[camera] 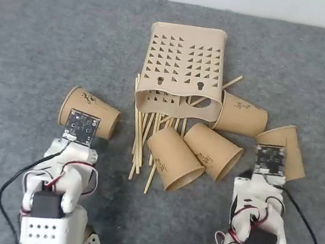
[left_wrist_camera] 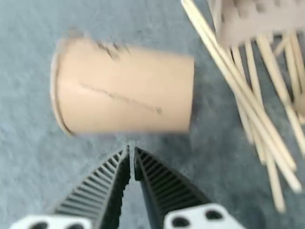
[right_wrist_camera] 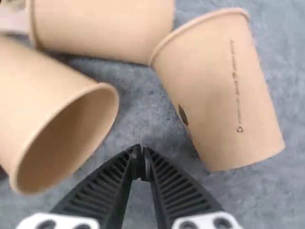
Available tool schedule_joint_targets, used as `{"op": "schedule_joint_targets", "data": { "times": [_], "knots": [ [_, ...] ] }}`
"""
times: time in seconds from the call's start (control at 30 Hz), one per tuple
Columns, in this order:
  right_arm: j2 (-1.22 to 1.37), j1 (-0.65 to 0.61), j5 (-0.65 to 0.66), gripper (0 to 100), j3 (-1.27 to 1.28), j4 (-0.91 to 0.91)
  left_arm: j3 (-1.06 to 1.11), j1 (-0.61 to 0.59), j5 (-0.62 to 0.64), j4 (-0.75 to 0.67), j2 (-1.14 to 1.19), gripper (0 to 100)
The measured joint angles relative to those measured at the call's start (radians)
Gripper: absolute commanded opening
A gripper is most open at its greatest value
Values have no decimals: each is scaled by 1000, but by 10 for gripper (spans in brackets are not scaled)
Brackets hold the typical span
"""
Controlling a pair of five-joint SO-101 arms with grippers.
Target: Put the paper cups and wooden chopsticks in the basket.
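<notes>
Soft, even light; faint shadows beneath paper cups (camera: 173,158).

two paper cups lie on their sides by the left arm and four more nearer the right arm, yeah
No, one paper cup lies by the left arm, not two; the high view shows it. The four other cups are as you say.

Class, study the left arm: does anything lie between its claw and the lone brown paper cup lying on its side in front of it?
Nothing visible does. Only bare grey carpet separates the left claw from the brown paper cup; the wooden chopsticks lie off to one side.
</notes>
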Motion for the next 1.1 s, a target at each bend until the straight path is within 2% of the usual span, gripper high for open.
{"op": "schedule_joint_targets", "data": {
  "times": [0.1, 0.27, 0.4, 0.53, 0.6, 0.7, 0.8, 0.93, 1.1],
  "knots": [
    [0, 0, 28, 10, 0, 2, -20, 0, 0, -78, 0, 16],
    [0, 0, 34, 10, 0, 2, -172, 71, 0, -60, 51, 17],
    [0, 6, 35, 10, 0, 2, -367, 91, 32, -46, 229, 17],
    [0, 6, 35, 10, 0, 2, -572, 124, 87, -46, 509, 21],
    [0, 6, 35, 10, 0, 2, -664, 152, 100, -46, 664, 67],
    [0, 6, 35, 10, 0, 2, -776, 209, 121, -46, 890, 190],
    [0, 6, 35, 10, 0, 2, -864, 252, 196, -48, 1102, 265],
    [0, 6, 35, 10, 0, 2, -905, 256, 304, -157, 1321, 268],
    [0, 6, 35, 10, 0, 2, -908, 256, 325, -382, 1528, 268]
  ]
}}
